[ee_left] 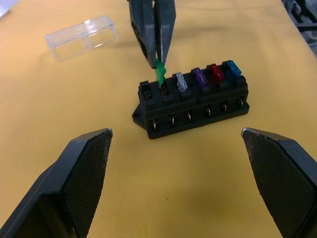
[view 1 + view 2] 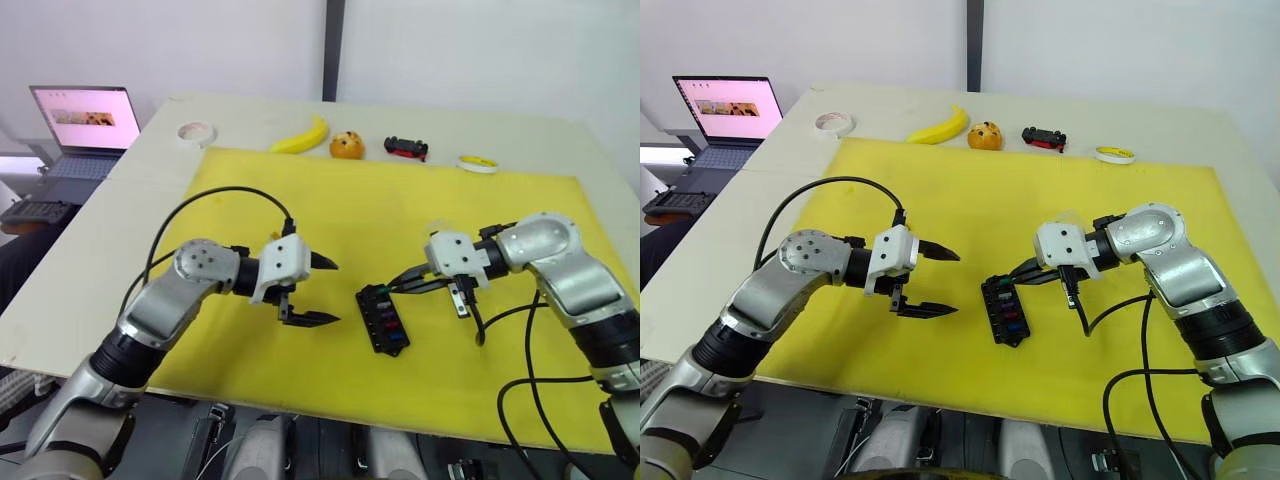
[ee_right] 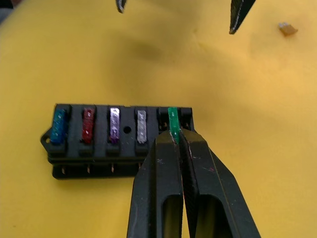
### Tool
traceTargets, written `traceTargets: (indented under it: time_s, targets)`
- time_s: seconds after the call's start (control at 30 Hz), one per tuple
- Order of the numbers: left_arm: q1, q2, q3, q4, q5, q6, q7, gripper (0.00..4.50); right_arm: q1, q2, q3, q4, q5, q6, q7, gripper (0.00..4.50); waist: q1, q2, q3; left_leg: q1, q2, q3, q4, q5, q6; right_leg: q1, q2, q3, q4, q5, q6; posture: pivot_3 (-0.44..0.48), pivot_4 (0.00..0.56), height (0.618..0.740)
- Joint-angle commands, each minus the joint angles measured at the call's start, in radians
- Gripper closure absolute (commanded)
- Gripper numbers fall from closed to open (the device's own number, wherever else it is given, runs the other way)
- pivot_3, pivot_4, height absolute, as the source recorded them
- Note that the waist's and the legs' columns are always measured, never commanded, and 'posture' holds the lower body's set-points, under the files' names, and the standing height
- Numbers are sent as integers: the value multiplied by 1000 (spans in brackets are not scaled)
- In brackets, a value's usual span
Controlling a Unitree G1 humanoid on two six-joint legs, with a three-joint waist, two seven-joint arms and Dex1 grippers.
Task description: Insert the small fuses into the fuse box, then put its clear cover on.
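Note:
The black fuse box (image 2: 381,318) lies on the yellow mat between my two grippers. Teal (image 3: 59,126), red (image 3: 87,124), purple (image 3: 114,124) and grey (image 3: 141,125) fuses stand in its slots. My right gripper (image 3: 177,136) is shut on a green fuse (image 3: 173,120), whose lower end sits at the slot beside the grey one. A brown fuse (image 3: 287,29) lies loose on the mat beyond the box. My left gripper (image 2: 336,292) is open, just left of the box, holding nothing. The clear cover (image 1: 83,37) rests on the mat behind the box.
Along the table's far side lie a banana (image 2: 302,138), an orange ball (image 2: 347,146), a red-and-black toy car (image 2: 406,148) and two tape rolls (image 2: 197,132) (image 2: 478,163). A laptop (image 2: 85,125) stands off the table's left corner. Cables trail from both arms.

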Motion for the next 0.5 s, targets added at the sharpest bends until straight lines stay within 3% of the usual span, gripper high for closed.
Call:
traceTargets:
  time_s: [0.03, 0.5]
  targets:
    - [-12, -20, -7, -6, 25, -29, -6, 80, -22, 7, -23, -8, -2, 4, 18, 4500, 0, 0, 0, 0, 0, 0, 0, 1, -1, 0, 0, 0, 0, 0, 0, 0, 150, 740]
    - [-27, -54, -7, 18, 71, -45, -24, 80, -13, 28, -31, -21, -18, 51, 12, 4500, 0, 0, 0, 0, 0, 0, 0, 1, -1, 0, 0, 0, 0, 0, 0, 0, 150, 740]
